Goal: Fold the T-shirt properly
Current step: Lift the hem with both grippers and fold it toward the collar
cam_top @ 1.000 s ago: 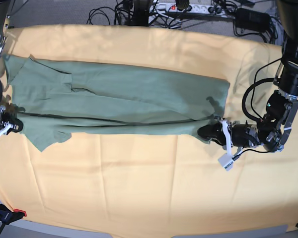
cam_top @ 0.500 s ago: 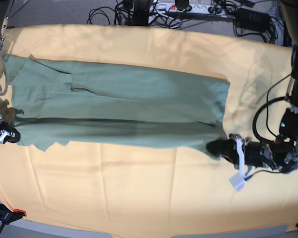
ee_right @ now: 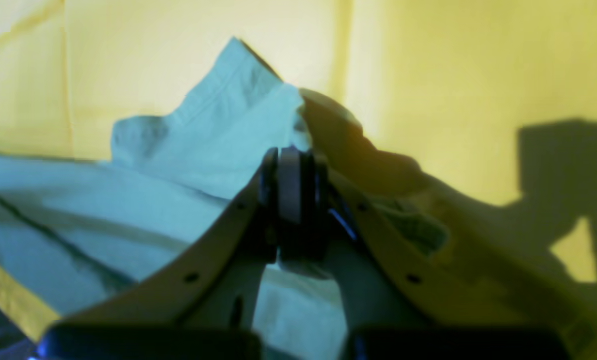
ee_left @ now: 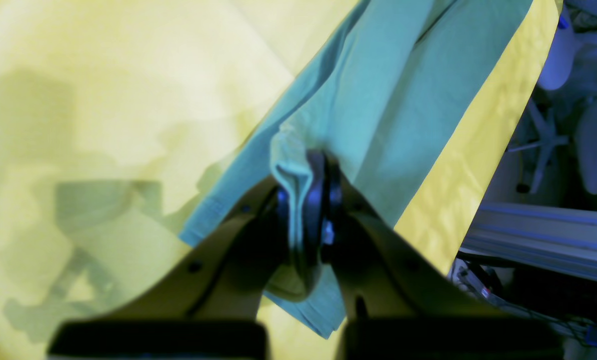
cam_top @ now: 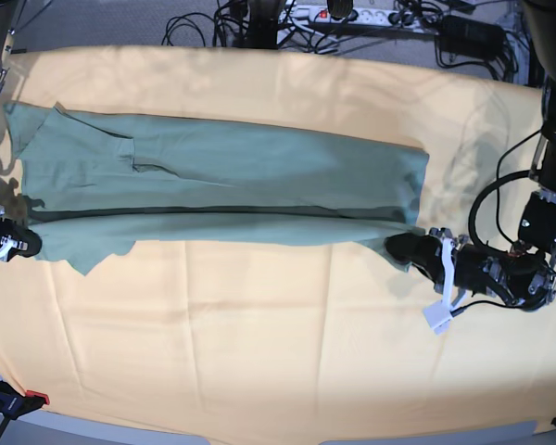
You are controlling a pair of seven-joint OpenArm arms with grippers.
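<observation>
T-shirt (cam_top: 222, 190): sage-green, lying stretched out lengthwise across the yellow-orange cloth (cam_top: 259, 352), partly folded, with a long dark crease line running along it just behind the near edge.
T-shirt ends: one end is sitting in the left gripper's jaws and the other in the right gripper's jaws, so the garment is spanning the whole stretch between the two.
Left gripper (ee_left: 306, 200): jaws are pressing together on a bunched fold of the T-shirt's hem corner; in the left wrist view the fabric is rising out of the jaws and fanning away ahead of them, while a short tail of hem is hanging below and just beside the fingers (ee_left: 323, 195).
Right gripper (ee_right: 291, 187): jaws are pinching a bunched corner of the T-shirt; the cloth is peaking up just beyond the fingertips and spreading off to one side of the jaws, with bare yellow-orange cloth lying on the other side.
Near edge: it is running almost straight from one pair of jaws to the other, with a ragged point of fabric jutting out close to the right gripper's jaws in the base view.
Yellow-orange cloth: lying under everything, showing shadows of both arms beside the jaws.
Cables (cam_top: 259, 23): lying on the floor beyond the far edge, well apart from both grippers.
</observation>
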